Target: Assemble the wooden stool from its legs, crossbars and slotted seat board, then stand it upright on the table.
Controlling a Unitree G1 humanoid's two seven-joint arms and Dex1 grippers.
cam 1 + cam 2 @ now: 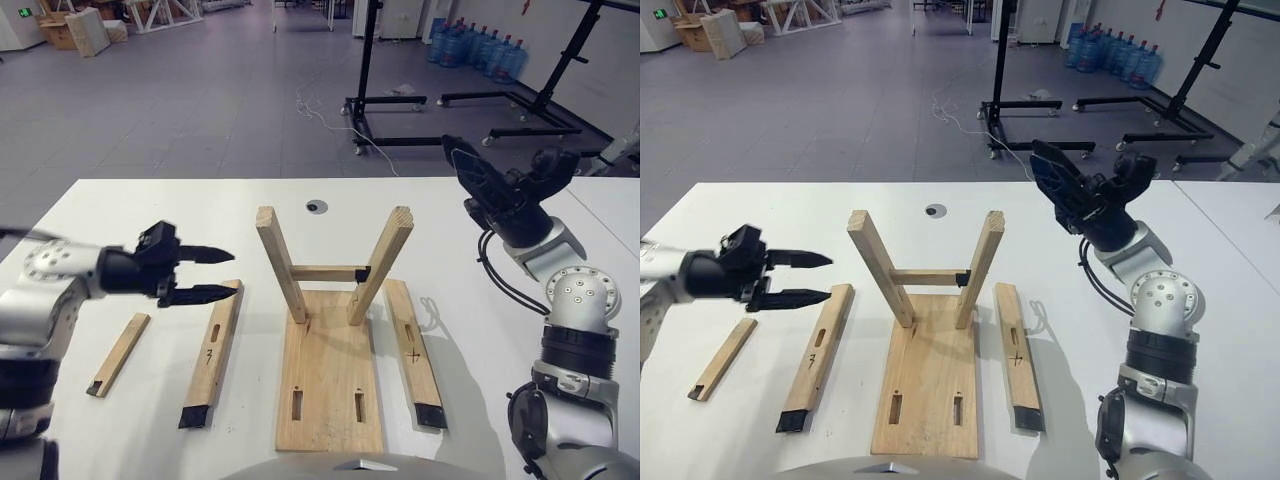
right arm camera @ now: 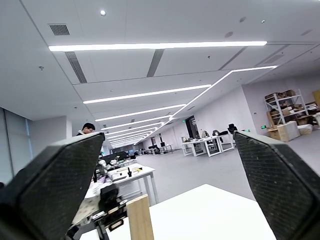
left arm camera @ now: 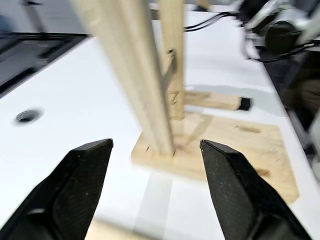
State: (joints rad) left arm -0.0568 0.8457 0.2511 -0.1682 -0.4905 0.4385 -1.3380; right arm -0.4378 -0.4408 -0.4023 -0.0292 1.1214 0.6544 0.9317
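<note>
The slotted seat board (image 1: pixel 330 390) lies flat at the table's middle. Two legs (image 1: pixel 280 262) (image 1: pixel 381 263) stand in its far slots, leaning outward and joined by a crossbar (image 1: pixel 325 273). A loose leg (image 1: pixel 213 352) lies left of the board, another (image 1: pixel 414 350) right of it, and a short crossbar (image 1: pixel 119 352) rests further left. My left gripper (image 1: pixel 235 271) is open well above the left loose leg's far end, aimed at the standing legs (image 3: pixel 130 65). My right gripper (image 1: pixel 1090 155) is open, raised high at the right, apart from all parts.
The white table (image 1: pixel 150 210) has a small round hole (image 1: pixel 316 207) behind the stool. A thin looped cable shadow (image 1: pixel 432 315) lies by the right loose leg. Black wheeled stands (image 1: pixel 400 100) are on the floor beyond the table.
</note>
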